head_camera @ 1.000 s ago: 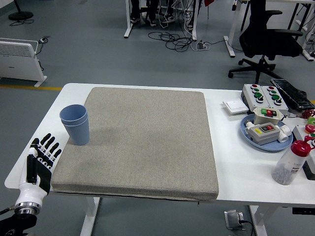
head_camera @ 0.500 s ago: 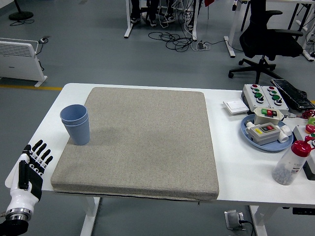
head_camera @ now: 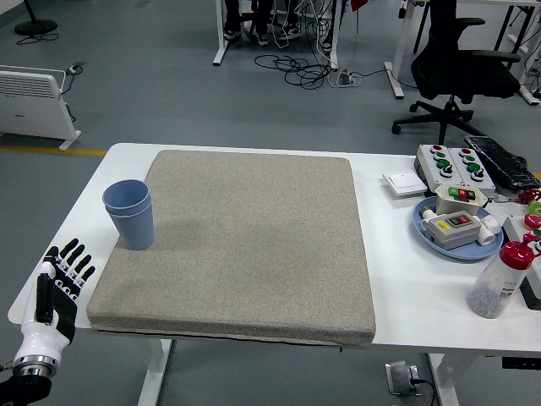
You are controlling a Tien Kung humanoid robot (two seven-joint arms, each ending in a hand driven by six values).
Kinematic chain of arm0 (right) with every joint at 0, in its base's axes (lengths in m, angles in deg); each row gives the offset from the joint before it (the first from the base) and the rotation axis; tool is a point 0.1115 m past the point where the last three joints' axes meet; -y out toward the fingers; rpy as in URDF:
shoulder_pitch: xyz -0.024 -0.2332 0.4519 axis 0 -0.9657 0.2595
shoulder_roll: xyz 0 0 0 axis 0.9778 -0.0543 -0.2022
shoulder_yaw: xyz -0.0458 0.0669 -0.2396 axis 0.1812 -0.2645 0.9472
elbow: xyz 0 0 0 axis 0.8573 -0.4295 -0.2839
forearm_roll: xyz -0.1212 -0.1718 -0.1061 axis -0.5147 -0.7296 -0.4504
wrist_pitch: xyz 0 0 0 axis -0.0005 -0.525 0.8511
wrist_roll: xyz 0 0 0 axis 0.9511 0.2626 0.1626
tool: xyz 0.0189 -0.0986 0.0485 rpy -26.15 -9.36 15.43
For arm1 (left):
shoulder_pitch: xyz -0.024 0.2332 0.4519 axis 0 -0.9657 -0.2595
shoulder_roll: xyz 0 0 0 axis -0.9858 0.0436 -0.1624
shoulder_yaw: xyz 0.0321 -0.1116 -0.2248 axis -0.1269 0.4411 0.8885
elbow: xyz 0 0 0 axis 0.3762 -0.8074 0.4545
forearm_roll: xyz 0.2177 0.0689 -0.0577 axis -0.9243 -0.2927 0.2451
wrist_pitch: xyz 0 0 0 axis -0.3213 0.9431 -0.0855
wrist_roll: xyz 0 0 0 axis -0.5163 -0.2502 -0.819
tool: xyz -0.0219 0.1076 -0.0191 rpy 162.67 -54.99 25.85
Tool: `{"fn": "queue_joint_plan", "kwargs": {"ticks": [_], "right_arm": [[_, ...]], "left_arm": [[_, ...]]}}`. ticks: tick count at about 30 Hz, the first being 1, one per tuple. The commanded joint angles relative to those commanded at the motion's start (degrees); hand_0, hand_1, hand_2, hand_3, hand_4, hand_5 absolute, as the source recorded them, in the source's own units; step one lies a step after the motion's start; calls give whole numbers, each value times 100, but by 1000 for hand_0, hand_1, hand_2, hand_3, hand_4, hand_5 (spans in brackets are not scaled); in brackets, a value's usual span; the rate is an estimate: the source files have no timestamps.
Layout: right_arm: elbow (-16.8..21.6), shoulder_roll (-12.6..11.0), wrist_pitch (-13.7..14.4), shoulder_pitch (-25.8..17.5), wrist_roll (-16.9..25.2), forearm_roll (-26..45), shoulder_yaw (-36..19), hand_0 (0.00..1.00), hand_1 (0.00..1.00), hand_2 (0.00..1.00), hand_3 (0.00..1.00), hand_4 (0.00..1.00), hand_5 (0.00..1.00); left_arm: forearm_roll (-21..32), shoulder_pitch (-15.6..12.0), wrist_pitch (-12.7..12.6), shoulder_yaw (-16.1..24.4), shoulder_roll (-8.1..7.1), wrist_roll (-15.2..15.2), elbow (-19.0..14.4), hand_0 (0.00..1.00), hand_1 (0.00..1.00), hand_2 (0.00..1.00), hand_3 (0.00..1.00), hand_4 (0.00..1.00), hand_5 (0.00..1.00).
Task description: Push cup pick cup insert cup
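A white table (head_camera: pixel 389 292) stands on a grey floor, and most of its top is covered by a beige fabric mat (head_camera: pixel 245 237). Behind the mat, across the floor, are a black office chair (head_camera: pixel 461 72), a white heater (head_camera: pixel 34 101) and loose cables. Right of the mat lie a blue plate (head_camera: pixel 435 237) holding switch boxes, a button box (head_camera: pixel 452 165) and a red-capped bottle (head_camera: pixel 499 279). No writing is legible. The blue cups (head_camera: pixel 129 213), one nested inside the other, stand upright on the mat's left edge, mouth up, long axis vertical. The left hand (head_camera: pixel 59 288) hovers off the mat's near left corner, fingers spread, empty.
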Motion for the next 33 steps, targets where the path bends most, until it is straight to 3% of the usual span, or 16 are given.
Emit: {"fn": "queue_joint_plan", "kwargs": {"ticks": [33], "right_arm": [[0, -3, 7, 56, 40, 134, 55, 725, 657, 657, 581, 109, 550]], "left_arm": [[-82, 33, -40, 30, 73, -43, 2, 919, 908, 930, 864, 577, 998]]}}
